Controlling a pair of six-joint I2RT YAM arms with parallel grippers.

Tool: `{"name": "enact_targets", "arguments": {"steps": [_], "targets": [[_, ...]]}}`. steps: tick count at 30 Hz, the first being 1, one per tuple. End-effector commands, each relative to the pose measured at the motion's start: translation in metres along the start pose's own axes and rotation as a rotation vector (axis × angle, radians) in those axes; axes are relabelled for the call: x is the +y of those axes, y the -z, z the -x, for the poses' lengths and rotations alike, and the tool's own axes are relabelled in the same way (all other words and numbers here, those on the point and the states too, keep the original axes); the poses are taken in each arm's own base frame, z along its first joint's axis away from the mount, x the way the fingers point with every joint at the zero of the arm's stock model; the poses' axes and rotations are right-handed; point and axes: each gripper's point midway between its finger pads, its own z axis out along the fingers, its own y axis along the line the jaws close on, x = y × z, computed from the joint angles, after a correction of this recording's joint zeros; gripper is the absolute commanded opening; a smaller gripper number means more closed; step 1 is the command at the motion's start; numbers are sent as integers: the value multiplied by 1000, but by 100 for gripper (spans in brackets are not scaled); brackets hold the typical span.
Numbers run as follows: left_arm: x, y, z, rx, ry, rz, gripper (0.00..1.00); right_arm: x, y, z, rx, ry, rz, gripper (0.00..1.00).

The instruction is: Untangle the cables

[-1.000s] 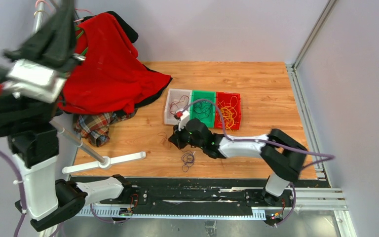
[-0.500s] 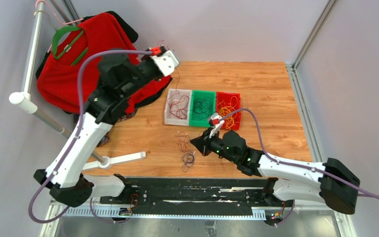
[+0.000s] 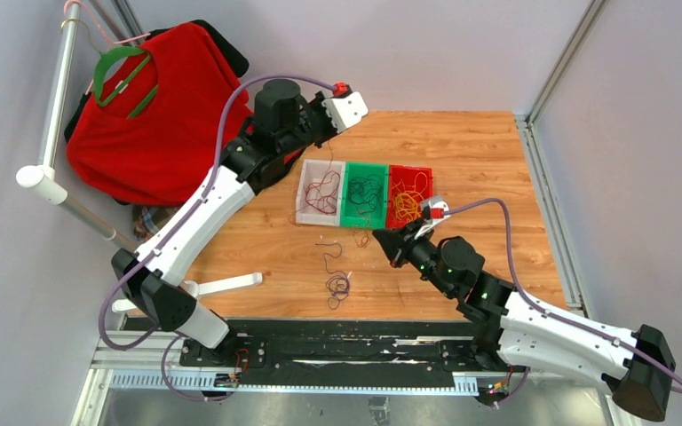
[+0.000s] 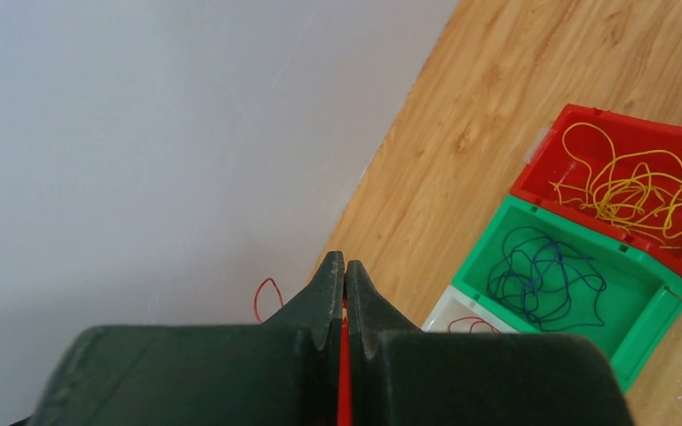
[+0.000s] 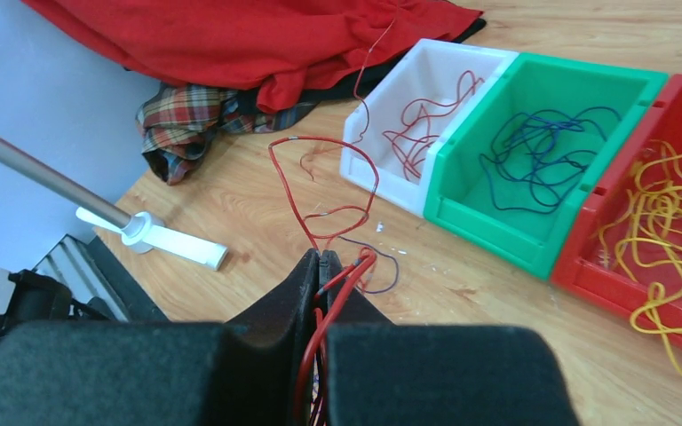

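Observation:
A small tangle of dark cable lies on the wooden table [image 3: 471,151]. My right gripper [image 3: 382,238] is shut on red cables [image 5: 323,191] that loop up in front of its tips [image 5: 320,257], right of the tangle. My left gripper [image 3: 360,115] is raised near the back wall. It is shut on a thin red cable [image 4: 266,297] that runs between its fingers [image 4: 344,266]. Three bins stand in a row: white [image 3: 306,209] with red cables, green [image 3: 352,217] with dark blue cables, red [image 3: 428,173] with yellow cables.
A red shirt [image 3: 155,115] on a green hanger hangs from a metal rack [image 3: 53,80] at the back left. Plaid cloth [image 3: 146,222] lies below it. The rack's white foot [image 3: 222,284] lies on the table's front left. Walls close the back and right.
My left arm has swung down and right, carrying the red cable above the bins. My right gripper has moved right and back from the tangle, drawing red cable with it.

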Motion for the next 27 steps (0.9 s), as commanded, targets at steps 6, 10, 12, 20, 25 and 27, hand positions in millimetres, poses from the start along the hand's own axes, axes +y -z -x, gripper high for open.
{"name": "enact_targets", "arguments": {"steps": [6, 10, 12, 20, 25, 27], "targets": [[41, -6, 45, -105, -23, 88, 1, -31, 6, -2, 7, 46, -115, 1], [50, -4, 53, -122, -28, 115, 1, -33, 5, -2, 8, 46, -123, 1], [47, -6, 49, -112, -34, 109, 1, -34, 5, -2, 8, 44, -124, 1], [2, -24, -16, 15, -45, 21, 1, -37, 9, 1, -1, 51, -140, 1], [-33, -34, -67, 117, -43, -52, 1, -41, 14, 3, -11, 51, -155, 1], [-43, -36, -84, 156, -32, -73, 1, -42, 15, 3, -11, 51, -157, 1]]}}
